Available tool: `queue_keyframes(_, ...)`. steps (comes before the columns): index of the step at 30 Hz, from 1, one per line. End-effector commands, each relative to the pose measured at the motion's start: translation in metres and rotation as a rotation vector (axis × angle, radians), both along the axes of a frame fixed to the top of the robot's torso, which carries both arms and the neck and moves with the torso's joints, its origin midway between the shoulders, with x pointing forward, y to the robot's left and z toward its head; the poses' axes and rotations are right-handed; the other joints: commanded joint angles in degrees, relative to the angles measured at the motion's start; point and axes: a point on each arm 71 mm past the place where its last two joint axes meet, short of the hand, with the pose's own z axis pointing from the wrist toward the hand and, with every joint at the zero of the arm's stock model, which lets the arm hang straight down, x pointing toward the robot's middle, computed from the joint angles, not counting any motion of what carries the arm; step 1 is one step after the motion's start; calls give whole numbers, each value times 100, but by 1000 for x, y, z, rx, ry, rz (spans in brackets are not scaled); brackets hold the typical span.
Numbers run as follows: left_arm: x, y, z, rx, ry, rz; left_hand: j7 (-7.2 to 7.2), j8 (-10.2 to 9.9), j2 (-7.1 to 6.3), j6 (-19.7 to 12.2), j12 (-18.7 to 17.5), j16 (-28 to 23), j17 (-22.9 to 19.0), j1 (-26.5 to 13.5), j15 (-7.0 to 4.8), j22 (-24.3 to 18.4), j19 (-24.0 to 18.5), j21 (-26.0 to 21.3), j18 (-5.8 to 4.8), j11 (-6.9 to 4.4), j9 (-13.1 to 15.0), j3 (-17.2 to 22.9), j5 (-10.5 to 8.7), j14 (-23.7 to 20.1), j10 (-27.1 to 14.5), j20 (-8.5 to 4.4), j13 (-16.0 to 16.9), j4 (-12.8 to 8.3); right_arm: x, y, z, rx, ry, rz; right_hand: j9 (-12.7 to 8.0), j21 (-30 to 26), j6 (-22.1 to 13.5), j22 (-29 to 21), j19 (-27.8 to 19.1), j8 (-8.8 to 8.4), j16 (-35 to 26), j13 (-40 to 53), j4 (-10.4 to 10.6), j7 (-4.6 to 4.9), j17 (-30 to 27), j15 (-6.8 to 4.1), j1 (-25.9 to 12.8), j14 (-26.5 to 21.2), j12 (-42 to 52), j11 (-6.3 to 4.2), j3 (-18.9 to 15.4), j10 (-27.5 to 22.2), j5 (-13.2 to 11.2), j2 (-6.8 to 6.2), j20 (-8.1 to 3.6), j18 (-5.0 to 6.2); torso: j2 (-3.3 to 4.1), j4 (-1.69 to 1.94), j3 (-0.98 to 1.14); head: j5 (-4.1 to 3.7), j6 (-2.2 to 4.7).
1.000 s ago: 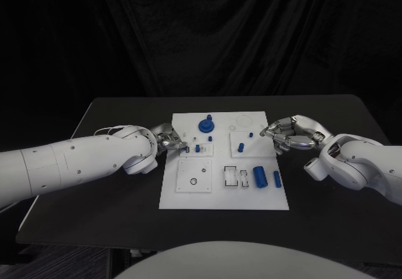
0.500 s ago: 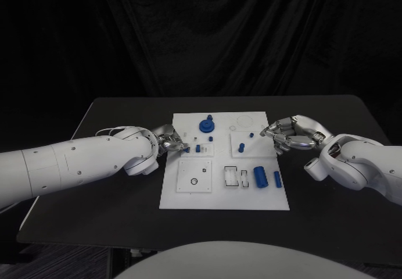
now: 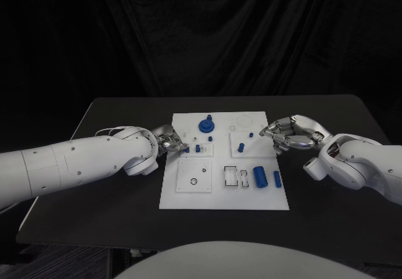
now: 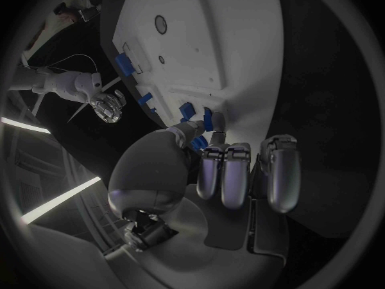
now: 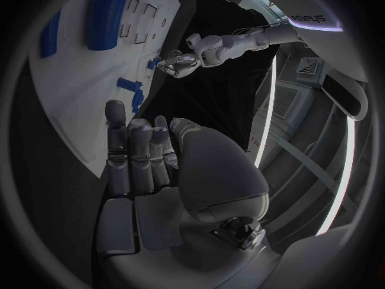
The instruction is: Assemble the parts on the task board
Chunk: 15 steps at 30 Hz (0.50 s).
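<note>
Our left hand (image 3: 170,141) pinches a small blue part (image 3: 184,149) at the task board (image 3: 225,197) edge. Our right hand (image 3: 286,135), beside the board's opposite edge, holds nothing, fingers loosely curled and apart.

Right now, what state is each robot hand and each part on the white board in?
Left robot hand: at the board's left edge, fingertips pinching a small blue part.
Right robot hand: fingers loosely curled at the board's right edge, holding nothing.
White rectangular task board: flat on the table.
Large blue knob part: standing upright near the far edge.
Blue cylinder part: lying on its side.
</note>
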Motion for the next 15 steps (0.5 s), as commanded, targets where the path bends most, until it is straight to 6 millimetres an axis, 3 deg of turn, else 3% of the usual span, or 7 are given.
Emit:
queue_keyframes(1,-1,-2,-3,-2,3,-8,-46,20,68,5,-23,15,1509,3,-33,923,132,-56,70,-40,-4,124,-69,585,594,-32,1508,-87,0,0,-2,-5,13,-4,-9,-39,-18,-6,-10,30,-22,-14,16,-12,-9,10,3,-43,-8,-9,31,-47,11,9,-18,68,0,-4,1,8,-1)
queue_keyframes(7,-1,-2,-4,-3,3,-10,-45,10,91,-16,-23,15,1509,-24,-32,915,125,-78,73,-38,-2,93,-286,585,594,-34,1508,-42,0,0,-2,-6,16,-4,-9,-39,-18,-6,-10,30,-22,-14,16,-12,-9,10,3,-43,-8,-9,31,-47,11,9,-18,68,2,-3,-2,0,-1)
queue_keyframes(15,-2,-2,-6,-1,12,-17,-40,1,108,-27,-23,15,1509,-51,-29,898,110,-107,81,-33,-6,59,-382,585,594,-32,1508,2,0,1,-2,-7,20,-1,-8,-47,-11,-7,-13,37,-23,-17,16,-14,-13,10,3,-47,-6,-10,34,-48,12,9,-18,69,0,-4,1,-6,-1)
